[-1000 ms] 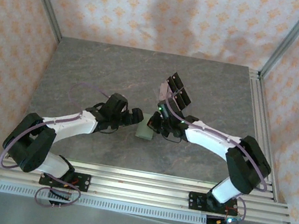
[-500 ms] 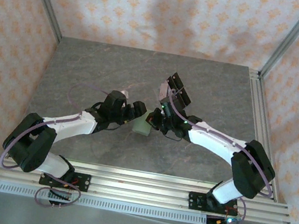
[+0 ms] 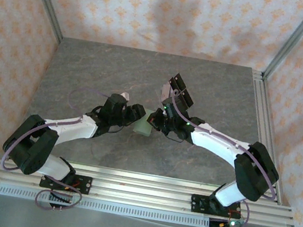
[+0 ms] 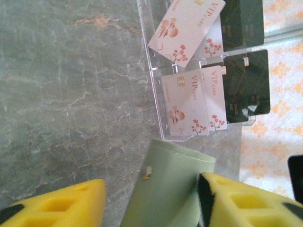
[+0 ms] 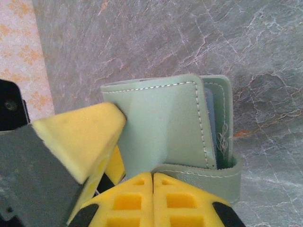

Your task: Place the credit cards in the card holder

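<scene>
**Right pincer clamping the holder's flap, left pincer straddling it**

The sage-green card holder (image 3: 144,126) is being held up above the middle of the grey bench (image 3: 83,67), a little toward its near edge, with both arms meeting over it. In the right wrist view the right gripper (image 5: 135,151) is clenching one flap between its yellow pads and holding it apart from the other leaf. The inside is showing only as a narrow sliver with a small embossed mark, and what the pocket contains is too hard to make out.

The left gripper (image 4: 151,191) is standing released, a finger on either side of the holder. One finger (image 4: 236,198) is looking close against its edge, while the other is sitting clear of it. The holder's lower part is being cut off by the frame.

Just beyond it, toward the far edge, a clear acrylic stand (image 4: 152,90) is carrying the credit cards (image 4: 208,90): pink VIP cards (image 4: 184,101) and black cards (image 4: 246,85), overlapping one another. The topmost ones are running out of the frame.
</scene>
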`<control>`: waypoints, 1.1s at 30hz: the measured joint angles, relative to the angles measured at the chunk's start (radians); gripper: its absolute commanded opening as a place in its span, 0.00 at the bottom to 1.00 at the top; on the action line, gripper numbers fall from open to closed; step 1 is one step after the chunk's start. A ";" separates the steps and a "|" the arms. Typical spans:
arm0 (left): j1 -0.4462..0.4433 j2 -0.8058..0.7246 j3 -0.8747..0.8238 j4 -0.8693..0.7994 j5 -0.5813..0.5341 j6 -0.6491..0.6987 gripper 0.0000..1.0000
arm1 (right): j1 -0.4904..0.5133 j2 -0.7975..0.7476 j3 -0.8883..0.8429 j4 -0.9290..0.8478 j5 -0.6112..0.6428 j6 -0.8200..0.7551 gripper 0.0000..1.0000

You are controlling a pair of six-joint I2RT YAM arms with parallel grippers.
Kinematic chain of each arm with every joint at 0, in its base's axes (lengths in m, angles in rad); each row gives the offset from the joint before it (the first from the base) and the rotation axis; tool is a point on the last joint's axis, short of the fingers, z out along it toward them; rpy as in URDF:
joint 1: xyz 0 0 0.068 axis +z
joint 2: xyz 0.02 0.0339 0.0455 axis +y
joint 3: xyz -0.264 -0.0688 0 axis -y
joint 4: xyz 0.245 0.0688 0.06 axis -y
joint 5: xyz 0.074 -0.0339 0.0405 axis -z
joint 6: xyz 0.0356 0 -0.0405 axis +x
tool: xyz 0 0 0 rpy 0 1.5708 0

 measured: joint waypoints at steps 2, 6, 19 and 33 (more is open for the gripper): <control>0.000 0.000 0.000 0.008 -0.001 -0.005 0.24 | 0.000 0.000 0.000 0.000 0.000 0.000 0.00; 0.000 0.000 -0.001 0.009 -0.004 -0.001 0.00 | -0.007 0.000 -0.002 0.008 0.000 0.000 0.00; -0.002 -0.095 -0.022 -0.047 -0.109 0.072 0.00 | -0.077 -0.117 -0.067 -0.038 0.017 -0.037 0.00; -0.013 -0.138 -0.022 -0.098 -0.155 0.169 0.00 | -0.016 -0.014 0.113 -0.171 0.011 -0.160 0.46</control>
